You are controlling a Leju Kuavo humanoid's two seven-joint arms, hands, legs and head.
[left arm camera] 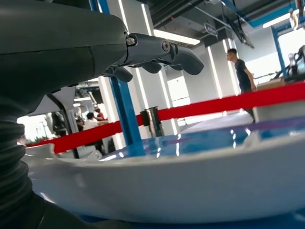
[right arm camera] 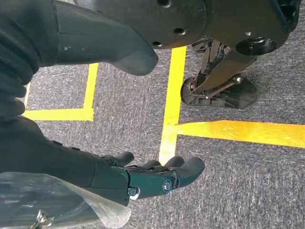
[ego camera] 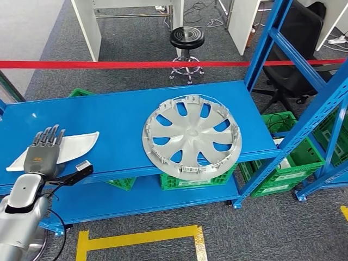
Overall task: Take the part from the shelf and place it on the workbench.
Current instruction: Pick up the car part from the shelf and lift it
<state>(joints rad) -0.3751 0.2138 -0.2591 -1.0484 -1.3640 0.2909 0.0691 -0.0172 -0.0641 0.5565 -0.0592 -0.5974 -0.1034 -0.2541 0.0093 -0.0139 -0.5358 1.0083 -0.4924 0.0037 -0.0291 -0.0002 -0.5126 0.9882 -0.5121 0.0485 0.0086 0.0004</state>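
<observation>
A long white curved part [ego camera: 80, 143] lies flat at the left end of the blue shelf [ego camera: 115, 111]. My left hand [ego camera: 43, 152] reaches over its near edge, its dark fingers [left arm camera: 158, 50] stretched out flat just above the part [left arm camera: 179, 181] and apart from it. Nothing is held in that hand. A silver wheel cover [ego camera: 192, 136] lies on the same shelf level, right of the middle, overhanging the front edge a little. My right hand [right arm camera: 151, 176] hangs over grey carpet, fingers loosely extended and empty.
Green crates [ego camera: 283, 163] sit under and to the right of the shelf. A slanted blue upright [ego camera: 266, 43] rises at the shelf's right end. Red barrier tape [ego camera: 123, 64], a black stool [ego camera: 187, 39] and a black chair [ego camera: 295, 65] stand behind. Yellow floor tape [ego camera: 143, 236] marks the carpet.
</observation>
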